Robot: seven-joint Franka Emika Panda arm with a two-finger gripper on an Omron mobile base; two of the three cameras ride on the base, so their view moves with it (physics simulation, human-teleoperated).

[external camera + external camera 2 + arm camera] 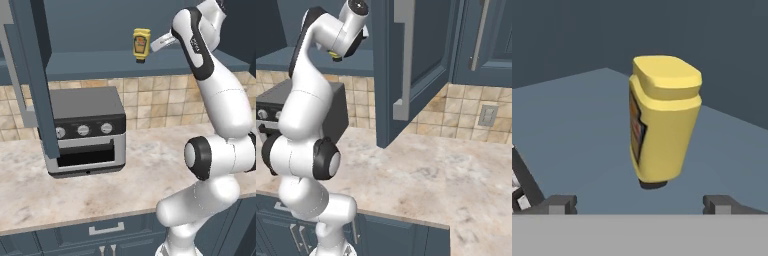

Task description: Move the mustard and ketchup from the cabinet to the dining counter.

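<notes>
The mustard [141, 44], a squat yellow bottle with a label on its front, stands cap-down on the shelf of the cabinet [150, 64]. In the hand view the mustard [663, 120] fills the middle, just ahead of my gripper [639, 205]. Its two dark fingertips [559, 204] stand wide apart, one on each side, touching nothing. From the left base camera my gripper [156, 46] sits open just right of the bottle at shelf height. A sliver of the mustard [333, 54] peeks from behind the arm. The ketchup and the dining counter are out of view.
The cabinet's open door [32, 75] hangs at the left, and another open door [406, 60] with a long silver handle stands right of the arm. A toaster oven [85, 130] sits on the marble counter [150, 165] below the shelf.
</notes>
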